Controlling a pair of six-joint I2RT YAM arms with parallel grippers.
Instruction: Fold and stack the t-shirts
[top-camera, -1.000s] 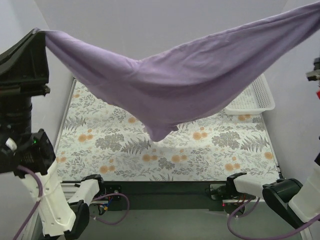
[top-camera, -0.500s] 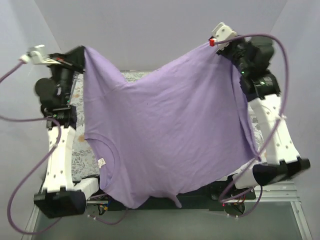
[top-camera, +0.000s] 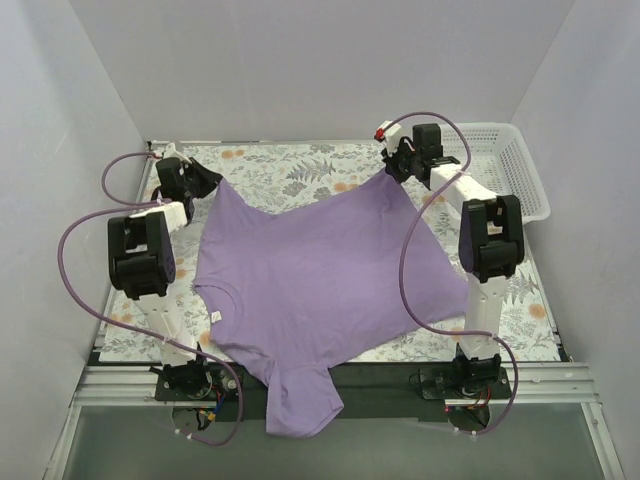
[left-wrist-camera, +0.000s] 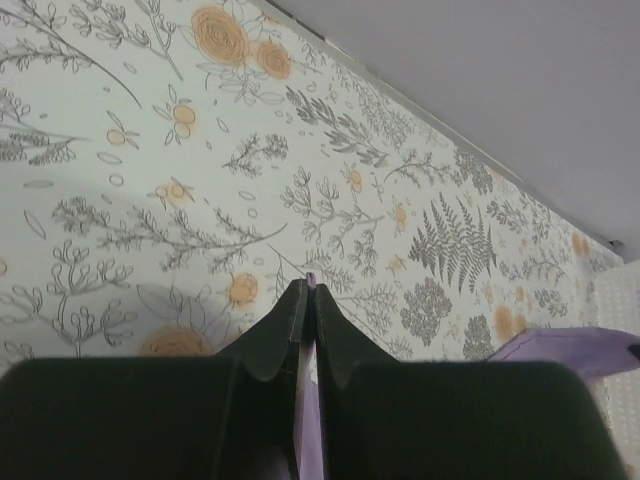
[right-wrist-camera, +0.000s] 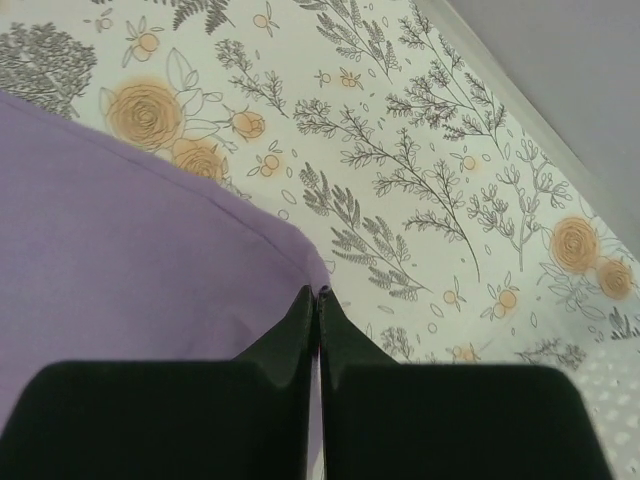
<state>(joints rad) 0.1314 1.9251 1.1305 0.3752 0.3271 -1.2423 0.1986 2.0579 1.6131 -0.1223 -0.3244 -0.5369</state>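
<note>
I am spreading the t-shirt (top-camera: 320, 265) flat, left gripper (top-camera: 211, 181) and right gripper (top-camera: 389, 172) each clamped on a far corner, pulling evenly, with some creases still showing.

T-shirt (top-camera: 330, 270): lavender knit cloth, matt and soft, with light creases from where I sit. Table cover (top-camera: 300, 175): floral print, flat, matt. Basket (top-camera: 525, 175): white plastic lattice with a faint sheen. Left gripper (left-wrist-camera: 307, 288) and right gripper (right-wrist-camera: 316, 293): black, matt, smooth. Cables (top-camera: 60, 258): purple, smooth sheath.
</note>
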